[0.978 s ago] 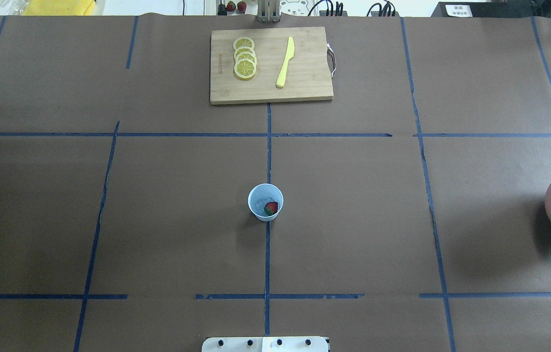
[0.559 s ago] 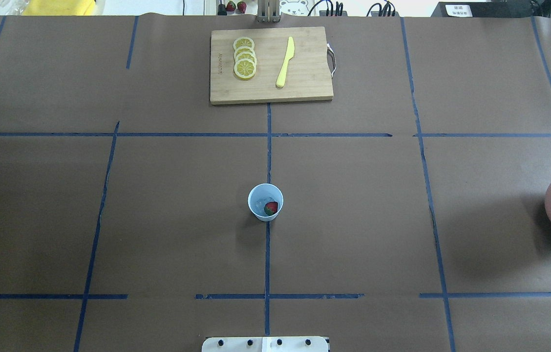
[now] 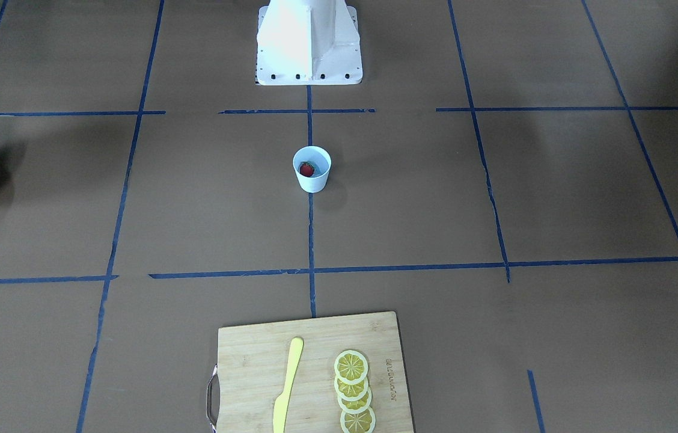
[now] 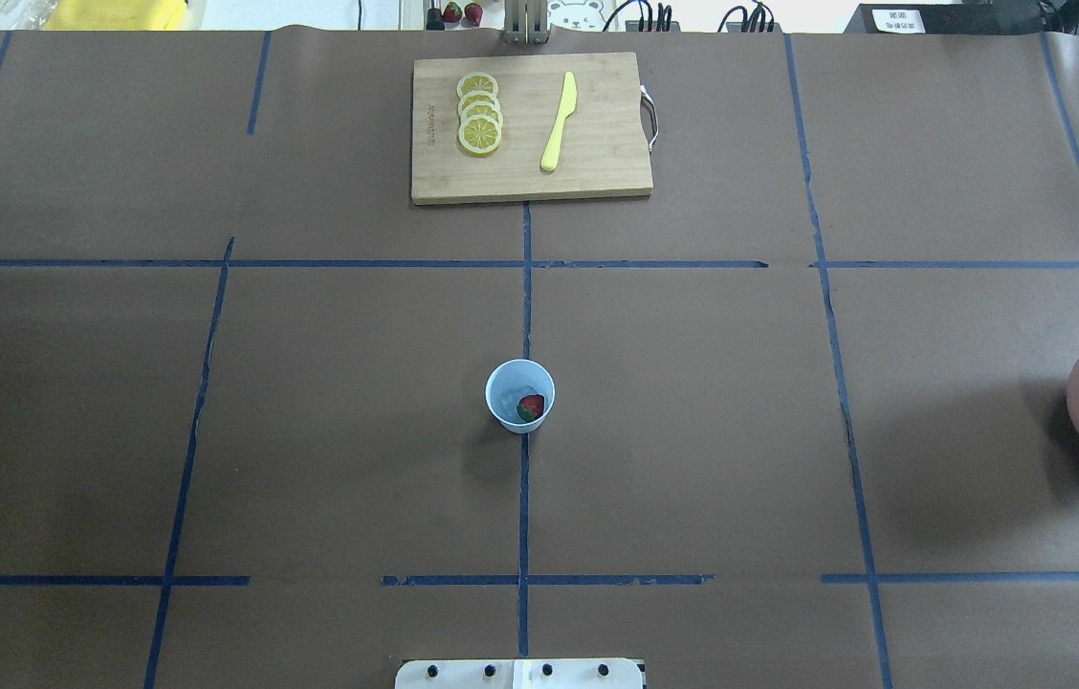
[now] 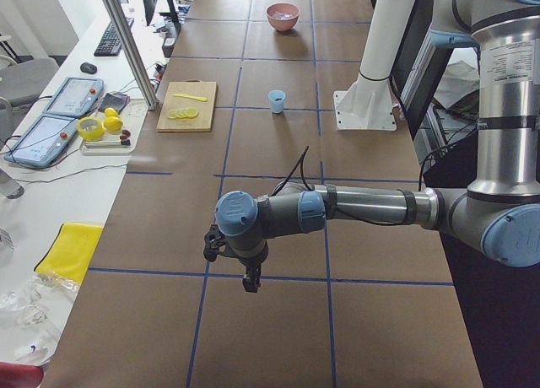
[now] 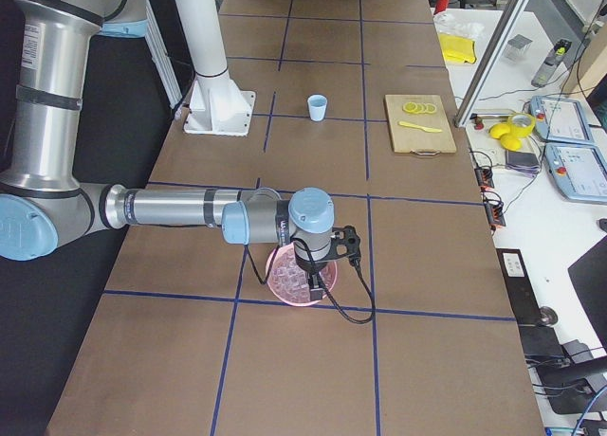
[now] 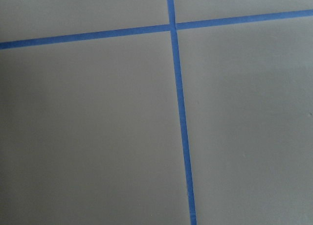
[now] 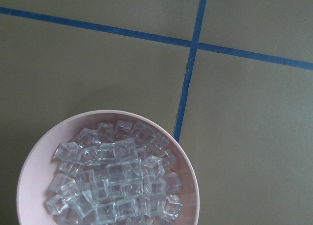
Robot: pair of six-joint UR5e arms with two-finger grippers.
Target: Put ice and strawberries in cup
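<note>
Start with the left side view. The left gripper (image 5: 250,282) hangs fingers-down in the lower middle of the frame, over bare table (image 5: 278,337). I'd say it is parked out of the way. You cannot tell whether its fingers are spread or pressed together, and its wrist camera shows only blue tape lines (image 7: 178,112).

In the right side view, the right gripper (image 6: 316,286) sits right above the pink bowl (image 8: 34,161). It looks set for another pick, but its fingers cannot be read either. The wrist camera there looks down on the ice (image 8: 115,178) heaped in the lower left of the frame.

Now the overhead view. The cup (image 4: 520,396) stands upright at dead centre on the tape line, within reach of both arms. The strawberry (image 4: 530,408) lies inside, toward the lower right of the rim. Something pale beside it may be a cube, but it is too faint to call, so you may be near done.

Farthest out, at top centre, the cutting board (image 4: 597,172) holds lemon slices (image 4: 480,124) and a yellow knife (image 4: 559,122). It is well apart from the cup and has no part in this job.
</note>
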